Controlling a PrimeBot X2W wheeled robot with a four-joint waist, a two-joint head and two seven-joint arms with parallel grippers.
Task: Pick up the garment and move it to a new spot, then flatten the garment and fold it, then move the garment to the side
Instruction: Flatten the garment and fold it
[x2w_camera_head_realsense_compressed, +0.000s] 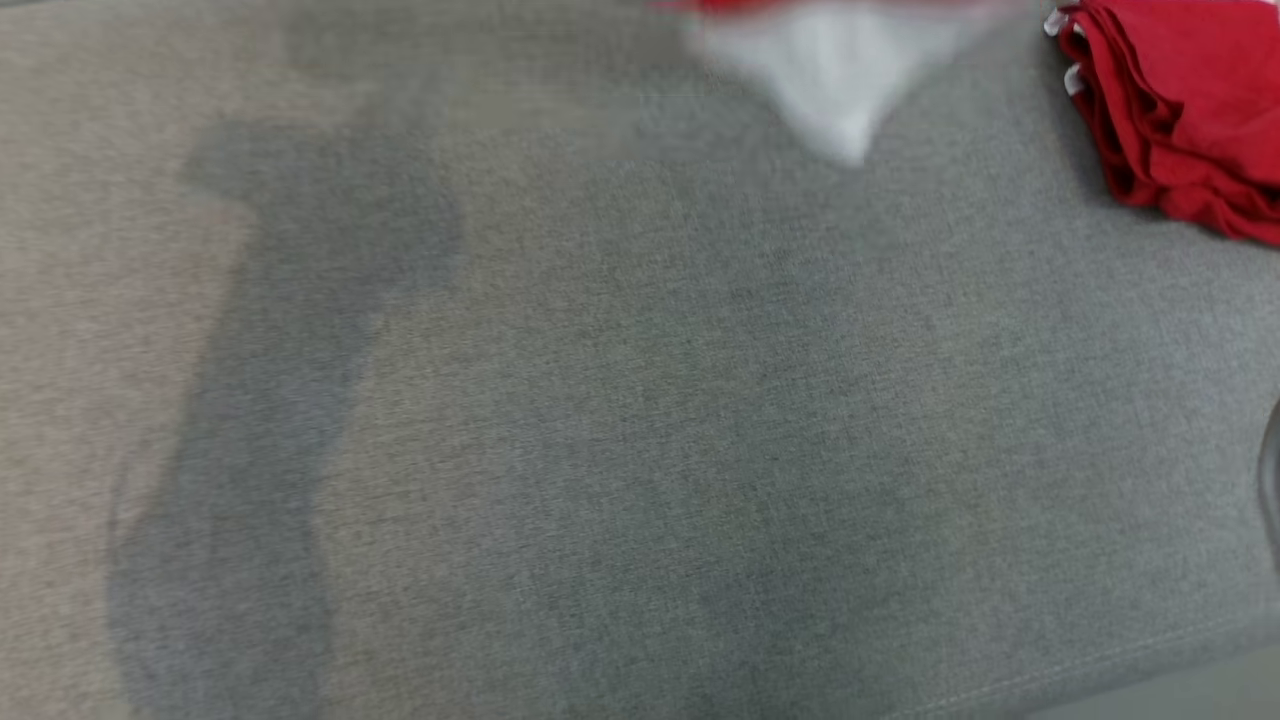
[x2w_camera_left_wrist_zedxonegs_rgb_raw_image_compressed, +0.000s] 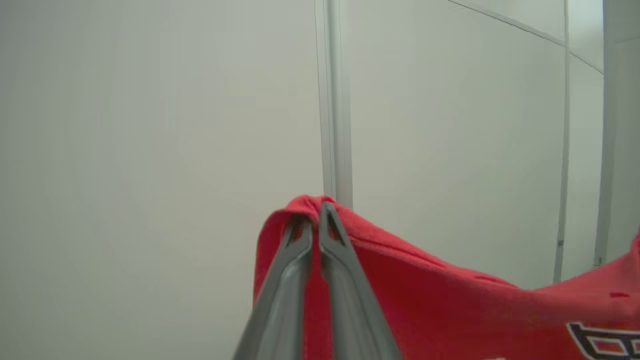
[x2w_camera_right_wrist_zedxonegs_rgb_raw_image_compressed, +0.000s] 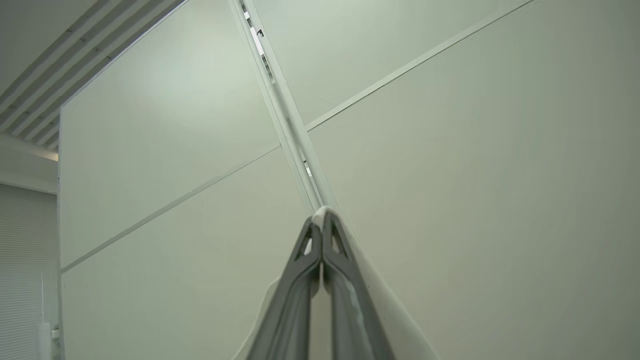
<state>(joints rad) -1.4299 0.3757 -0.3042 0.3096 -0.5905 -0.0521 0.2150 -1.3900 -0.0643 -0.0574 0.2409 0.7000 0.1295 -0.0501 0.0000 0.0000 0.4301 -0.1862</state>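
Observation:
The garment is red with dark lettering. In the left wrist view it hangs in the air in front of a pale wall, and my left gripper is shut on a bunched red edge of it. My right gripper is raised towards the wall and shut on a thin white fabric edge, with pale cloth draping away below its fingers. In the head view a blurred white point of the garment, red above it, hangs into the top of the picture over the grey cloth-covered surface.
A folded red pile of clothing with white tags lies at the far right corner of the grey surface. That surface's near edge runs along the lower right. A dark rounded shape shows at the right border.

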